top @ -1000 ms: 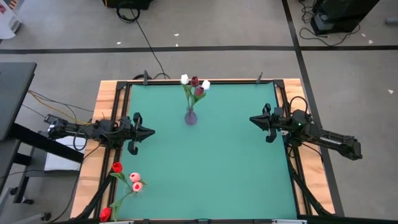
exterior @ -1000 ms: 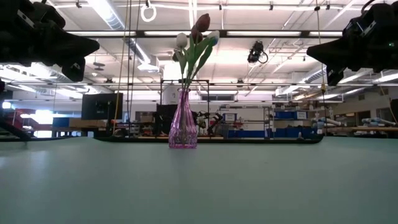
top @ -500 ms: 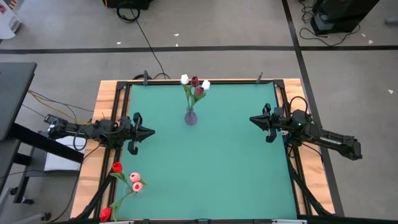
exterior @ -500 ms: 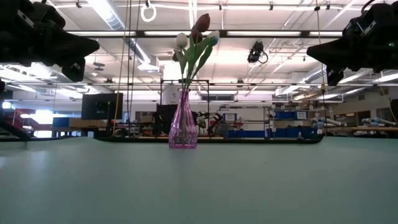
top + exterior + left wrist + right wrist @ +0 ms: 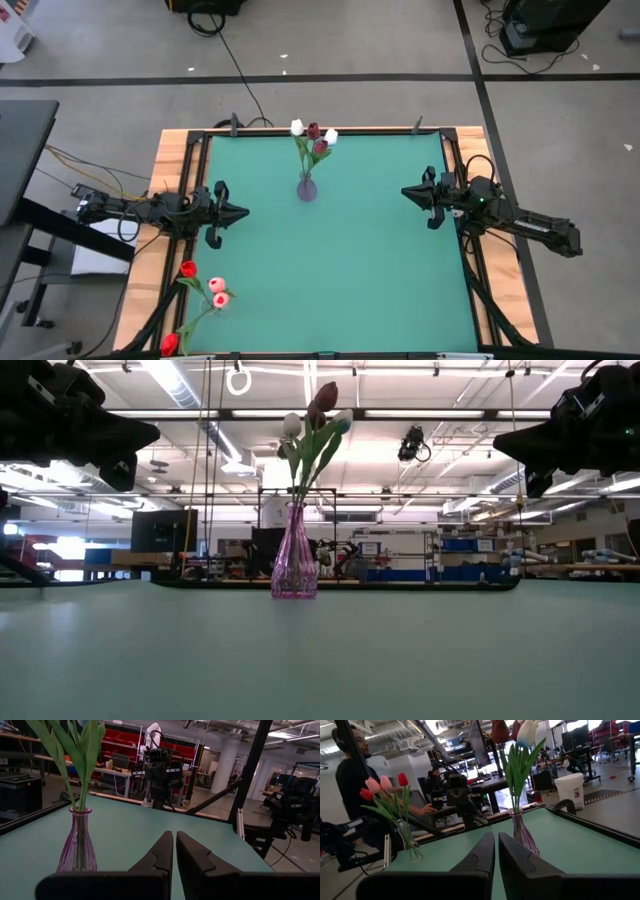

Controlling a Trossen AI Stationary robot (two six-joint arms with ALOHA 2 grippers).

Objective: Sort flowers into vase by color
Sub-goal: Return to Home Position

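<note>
A purple glass vase [image 5: 306, 187] stands on the green mat near the table's far edge. It holds white and dark red flowers [image 5: 314, 136], and shows too in the low view as the vase [image 5: 294, 560]. A second bunch of red and pink flowers [image 5: 206, 288] stands in a clear vase [image 5: 412, 851] at the near left corner. My left gripper [image 5: 243, 212] hovers shut at the table's left side, pointing level toward the right. My right gripper [image 5: 406, 192] hovers shut at the right side, pointing left. Both are far from the vases and hold nothing.
Black rails [image 5: 455, 170] and wooden strips [image 5: 170, 160] border the mat. A broad bare stretch of mat [image 5: 340, 270] lies between the two arms. In the right wrist view a person [image 5: 350, 770] sits beyond the table's left side.
</note>
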